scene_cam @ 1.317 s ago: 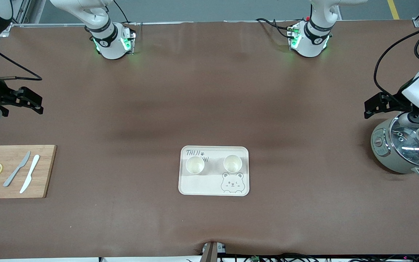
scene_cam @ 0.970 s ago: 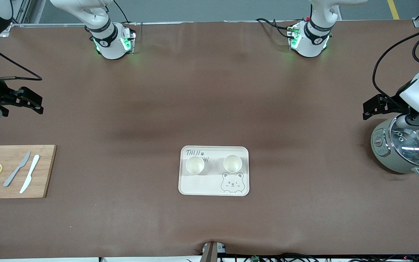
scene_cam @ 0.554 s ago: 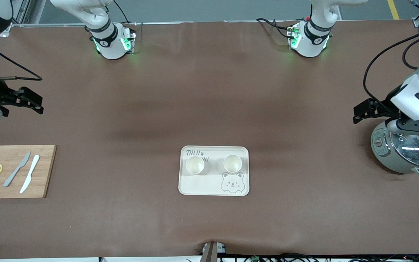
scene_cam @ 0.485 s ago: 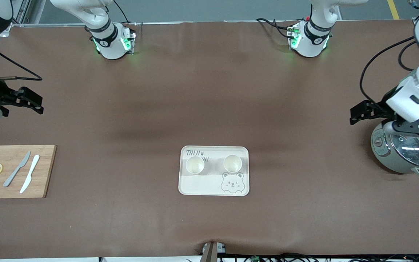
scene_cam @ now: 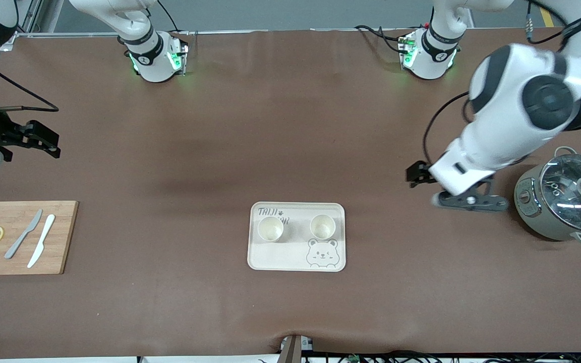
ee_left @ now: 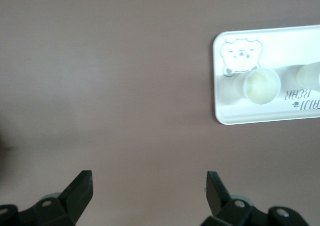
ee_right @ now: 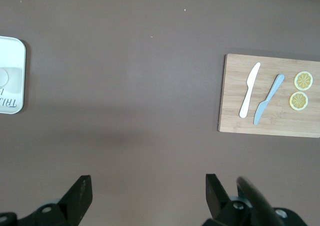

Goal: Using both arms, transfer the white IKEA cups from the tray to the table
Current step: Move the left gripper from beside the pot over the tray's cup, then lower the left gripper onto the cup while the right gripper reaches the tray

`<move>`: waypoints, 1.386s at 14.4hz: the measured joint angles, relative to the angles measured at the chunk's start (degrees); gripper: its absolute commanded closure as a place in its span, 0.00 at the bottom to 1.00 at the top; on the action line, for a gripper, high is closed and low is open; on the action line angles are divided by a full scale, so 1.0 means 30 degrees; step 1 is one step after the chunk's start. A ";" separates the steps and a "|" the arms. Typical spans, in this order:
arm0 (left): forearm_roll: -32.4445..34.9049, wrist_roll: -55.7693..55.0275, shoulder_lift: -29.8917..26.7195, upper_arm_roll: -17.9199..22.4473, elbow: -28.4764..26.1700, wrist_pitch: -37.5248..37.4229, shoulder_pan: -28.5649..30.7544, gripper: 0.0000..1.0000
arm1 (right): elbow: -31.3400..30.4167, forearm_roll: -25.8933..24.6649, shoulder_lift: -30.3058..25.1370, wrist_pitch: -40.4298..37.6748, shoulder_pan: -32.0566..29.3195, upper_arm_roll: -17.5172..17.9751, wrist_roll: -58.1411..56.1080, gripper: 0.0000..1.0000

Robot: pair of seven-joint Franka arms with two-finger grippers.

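Two white IKEA cups stand upright and apart on the bear-printed tray (scene_cam: 295, 262) in the middle of the table: one (scene_cam: 270, 228) toward the right arm's end, one (scene_cam: 322, 226) toward the left arm's end, next to the bear print. The left wrist view shows the tray (ee_left: 235, 101) and both cups (ee_left: 261, 85) (ee_left: 310, 75). My left gripper (scene_cam: 415, 175) (ee_left: 148, 186) is open and empty over bare table between the tray and the pot. My right gripper (scene_cam: 52, 144) (ee_right: 148, 186) is open and empty, waiting over the table's right-arm end.
A grey-green lidded pot (scene_cam: 565, 201) stands at the left arm's end. A wooden cutting board (scene_cam: 20, 237) (ee_right: 270, 94) with two knives and two lemon slices lies at the right arm's end. The tray's corner (ee_right: 10, 76) shows in the right wrist view.
My left arm has swung from over the pot toward the tray, and the pot's lid now shows in full. The right arm, cups and tray have not moved.
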 measured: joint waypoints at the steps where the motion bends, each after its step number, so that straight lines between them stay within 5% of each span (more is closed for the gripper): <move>1: 0.0001 -0.0463 0.0575 0.0002 0.0017 0.0459 -0.0507 0.00 | 0.0000 0.0000 0.0001 0.0001 0.0000 -0.0001 0.0000 0.00; 13: 0.0074 -0.2906 0.5943 0.0050 0.1312 0.5085 -0.3291 0.00 | -0.0001 0.0258 0.1605 0.1642 0.0552 0.0193 0.0119 0.00; 20: 0.0074 -0.3051 0.7279 0.0088 0.1962 0.7441 -0.3727 0.00 | 0.0786 0.0287 0.3977 0.2795 0.2000 0.0279 0.4302 0.00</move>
